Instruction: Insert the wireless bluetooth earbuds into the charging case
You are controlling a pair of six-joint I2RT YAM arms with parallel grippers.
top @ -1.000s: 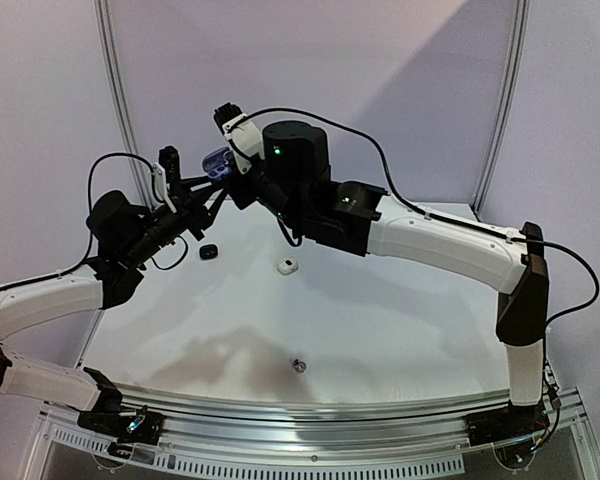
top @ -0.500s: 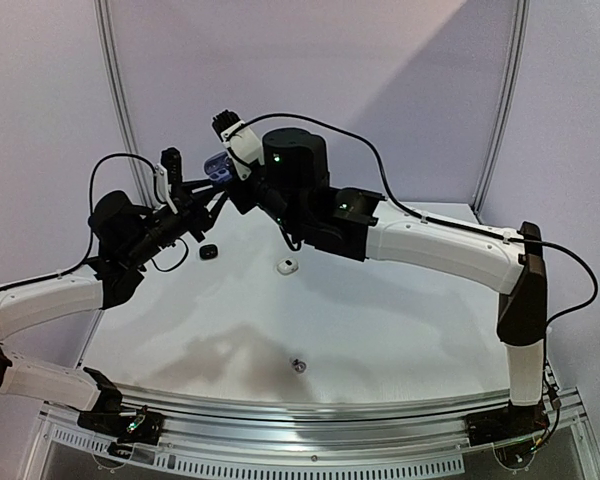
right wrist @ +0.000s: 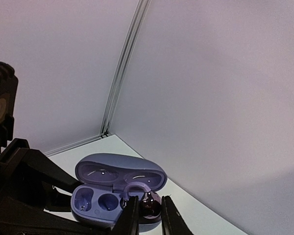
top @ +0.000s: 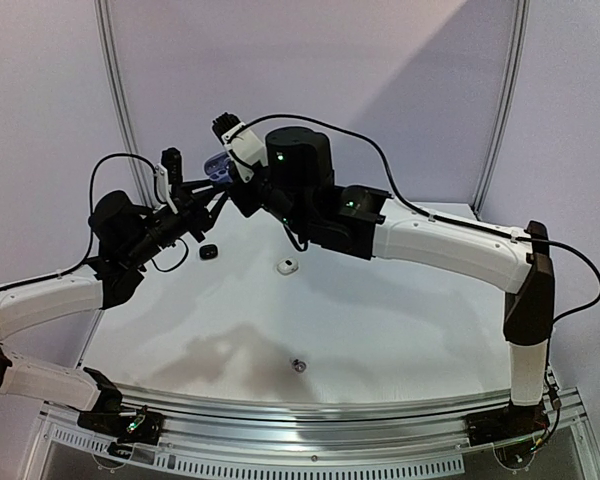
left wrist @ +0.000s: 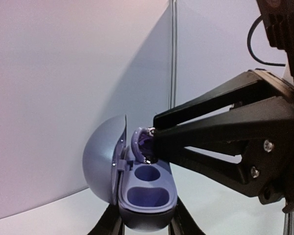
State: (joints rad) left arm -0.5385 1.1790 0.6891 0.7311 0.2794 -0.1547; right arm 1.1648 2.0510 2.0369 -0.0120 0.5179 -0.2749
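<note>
A blue-purple charging case [left wrist: 147, 196] hangs in the air with its lid [left wrist: 105, 161] open. My left gripper [left wrist: 146, 226] is shut on its lower body. Two of its pockets show empty. A purple earbud with a curved ear hook [right wrist: 150, 205] sits at the case's far pocket. My right gripper [right wrist: 149, 215] stands over it with a finger close on either side; whether they still pinch it does not show. In the top view the case [top: 216, 164] is high above the table's far left, where both grippers meet.
On the white table [top: 380, 320] lie a small black piece [top: 208, 251], a small white piece [top: 286, 266] and a tiny dark piece [top: 298, 364] near the front. Pale wall panels with metal posts [top: 115, 110] close off the back.
The right wrist has shifted slightly down at the case. The left arm and the case have stayed where they were.
</note>
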